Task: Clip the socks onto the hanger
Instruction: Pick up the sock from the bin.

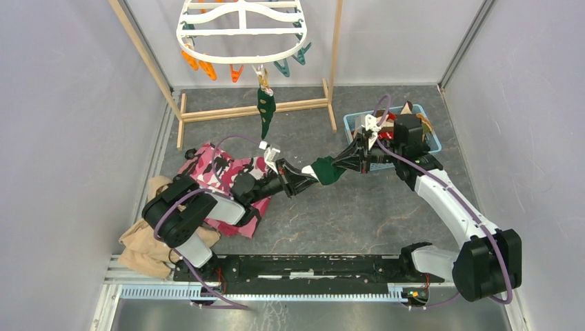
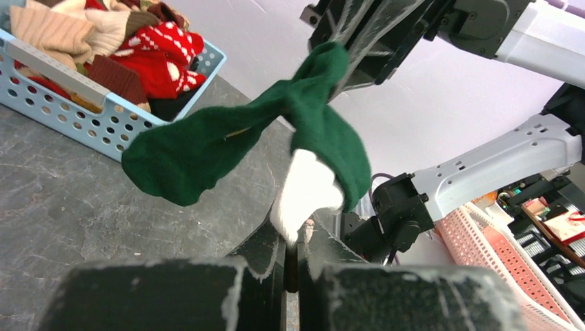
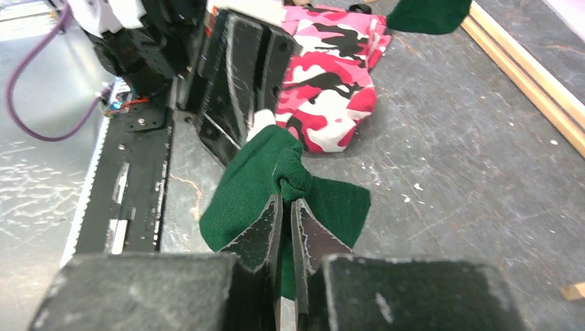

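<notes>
Your left gripper (image 2: 292,243) and right gripper (image 3: 286,207) both clench one green sock (image 1: 327,171) over the grey mottled table (image 1: 331,214), between pale walls (image 1: 62,103). Camo cloth (image 1: 221,169) lies left, the basket (image 2: 76,117) right. On the hanger (image 1: 238,60) beyond, another sock (image 1: 265,110) is clipped.

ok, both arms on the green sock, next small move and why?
Probably open the right gripper. Both grippers are shut on the same green sock, the left gripper on its white end, so one must let go before the left can lift it toward the hanger.
</notes>
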